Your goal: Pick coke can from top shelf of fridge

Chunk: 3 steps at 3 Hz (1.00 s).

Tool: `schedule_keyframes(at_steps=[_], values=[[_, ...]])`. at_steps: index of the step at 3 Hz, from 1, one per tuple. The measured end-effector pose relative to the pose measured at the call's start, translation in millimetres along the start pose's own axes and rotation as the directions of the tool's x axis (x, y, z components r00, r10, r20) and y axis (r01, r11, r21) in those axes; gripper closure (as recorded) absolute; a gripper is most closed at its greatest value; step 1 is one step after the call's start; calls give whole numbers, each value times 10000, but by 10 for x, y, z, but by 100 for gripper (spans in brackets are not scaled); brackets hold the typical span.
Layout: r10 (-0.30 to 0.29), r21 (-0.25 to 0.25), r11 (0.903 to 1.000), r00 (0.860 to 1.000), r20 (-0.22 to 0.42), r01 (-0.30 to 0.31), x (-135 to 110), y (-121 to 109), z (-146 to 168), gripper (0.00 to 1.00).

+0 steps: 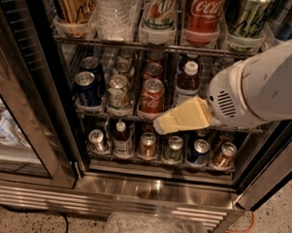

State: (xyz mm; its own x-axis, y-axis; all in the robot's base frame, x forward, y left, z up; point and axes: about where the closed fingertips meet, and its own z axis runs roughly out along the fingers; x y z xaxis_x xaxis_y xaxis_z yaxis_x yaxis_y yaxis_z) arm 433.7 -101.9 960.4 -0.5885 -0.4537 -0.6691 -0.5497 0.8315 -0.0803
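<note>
The coke can [203, 14], red with white script, stands on the top shelf [154, 46] of the fridge [260, 177], right of centre, in a clear lane tray; its top is cut off by the frame. My gripper [160, 125], cream-coloured on a white arm, hangs in front of the middle rack, well below the can and a little to its left. It points left and slightly down and holds nothing.
A second red cola can [152, 95] sits on the middle rack just left of the gripper. A green-and-white can [159, 12] and another green can [114, 12] flank the top coke can. The closed glass door [14, 127] stands at left; crumpled plastic [155, 228] lies on the floor.
</note>
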Motion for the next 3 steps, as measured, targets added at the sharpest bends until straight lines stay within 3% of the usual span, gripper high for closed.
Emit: schedule_keyframes(at_steps=[1,2,3], values=[[428,-87,9991,9972,617,-423,-112,66,87,0],[1739,131,9839,9718,1590,-1782,-176,61,207,0],[2899,494,9484,9195,2657,-3133,-249,-64,273,0]])
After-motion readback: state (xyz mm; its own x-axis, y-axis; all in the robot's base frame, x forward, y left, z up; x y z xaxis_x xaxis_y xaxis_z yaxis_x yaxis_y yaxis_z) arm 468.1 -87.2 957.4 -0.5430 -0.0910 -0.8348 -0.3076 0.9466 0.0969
